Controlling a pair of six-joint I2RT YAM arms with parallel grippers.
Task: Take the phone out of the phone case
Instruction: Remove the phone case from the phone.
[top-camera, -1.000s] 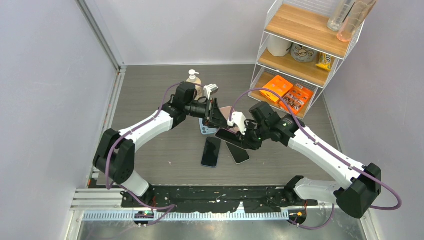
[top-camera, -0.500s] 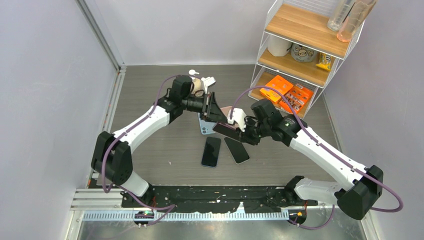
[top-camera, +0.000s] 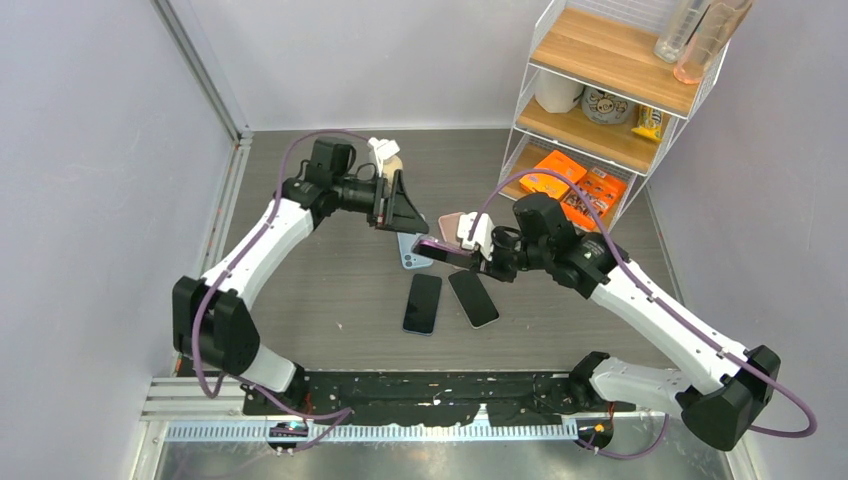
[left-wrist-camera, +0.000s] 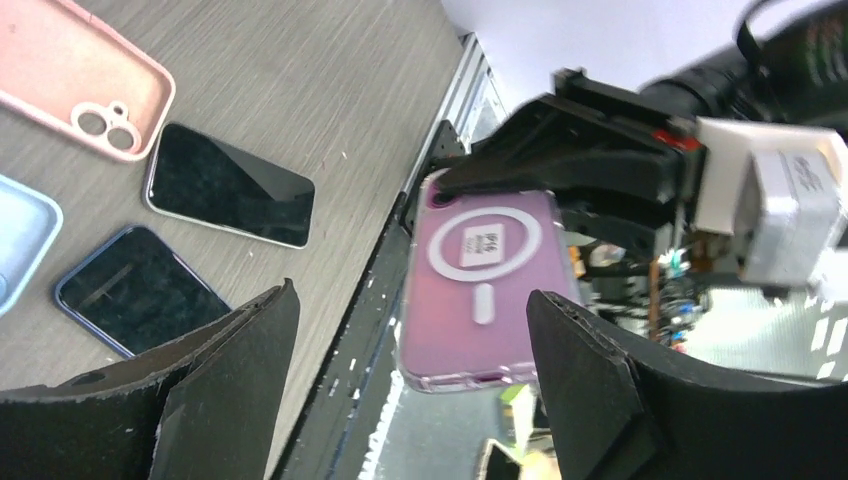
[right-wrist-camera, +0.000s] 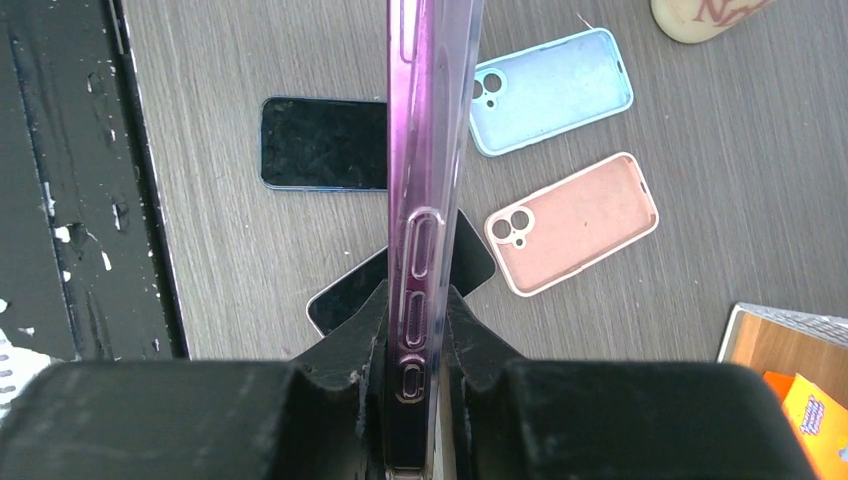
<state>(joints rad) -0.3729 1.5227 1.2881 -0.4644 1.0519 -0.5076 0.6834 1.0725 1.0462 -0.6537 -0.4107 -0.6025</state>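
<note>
A purple see-through phone case (top-camera: 432, 247) hangs tilted above the table, and my right gripper (top-camera: 464, 258) is shut on one end of it. Edge-on in the right wrist view, the case (right-wrist-camera: 428, 180) is pinched between the fingers (right-wrist-camera: 360, 335), and a dark phone body seems to fill it. In the left wrist view its back (left-wrist-camera: 487, 300) shows a white ring and sticker. My left gripper (top-camera: 404, 205) stands open to the left of the case, not touching it, and the case's free end shows between its spread fingers (left-wrist-camera: 225, 385).
Two bare dark phones (top-camera: 422, 303) (top-camera: 473, 298) lie on the table under the arms. Beside them lie an empty blue case (top-camera: 410, 257) and a pink case (top-camera: 452, 220). A soap bottle (top-camera: 388, 158) stands behind the left gripper. A wire shelf rack (top-camera: 600, 100) fills the back right.
My left gripper has opened, let go of the case and drawn back to the left. The right gripper has carried the case slightly left and tilted it further.
</note>
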